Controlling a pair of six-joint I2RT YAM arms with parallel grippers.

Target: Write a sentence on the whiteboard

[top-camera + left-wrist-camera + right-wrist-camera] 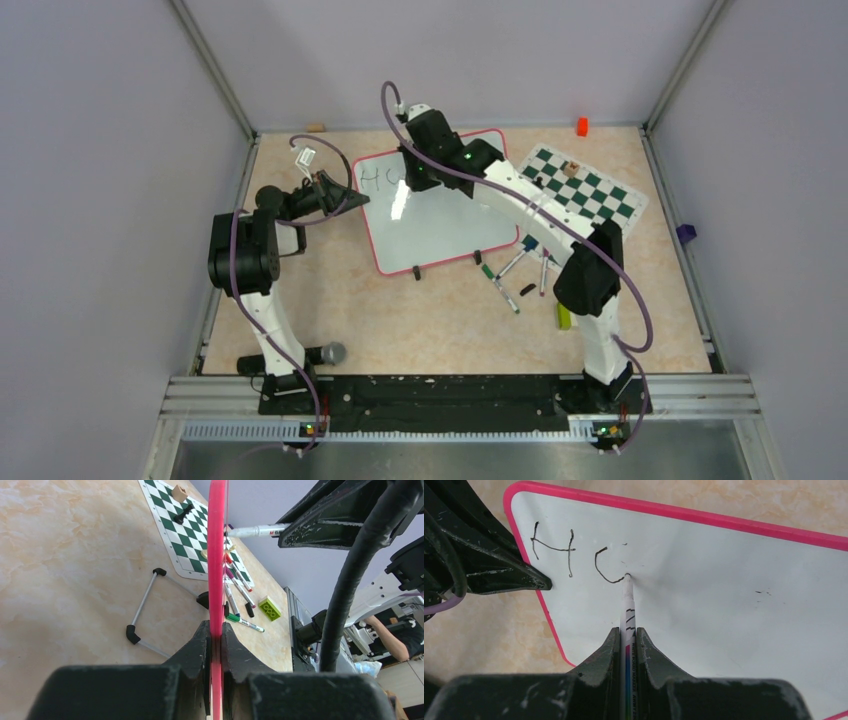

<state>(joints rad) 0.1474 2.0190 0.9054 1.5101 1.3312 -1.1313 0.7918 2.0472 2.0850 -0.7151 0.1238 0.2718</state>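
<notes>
The whiteboard [440,225], white with a pink rim, lies tilted at mid-table. My left gripper [345,197] is shut on its left edge; in the left wrist view the rim [216,555] runs up from between the closed fingers of that gripper [216,635]. My right gripper [627,632] is shut on a white marker [627,605]. The marker's tip touches the board [724,590] at the end of a curved stroke. The sentence [551,547] shows an "H" and an open curved second letter [605,569]. From above, the right gripper [418,172] sits over the board's upper left.
A green-and-white chess mat [600,205] with a few pieces lies right of the board. Several loose markers [510,285] and a lime brick [563,317] lie near the right arm. An orange block [582,126] is at the back, and a grey-tipped object [330,353] lies by the left base.
</notes>
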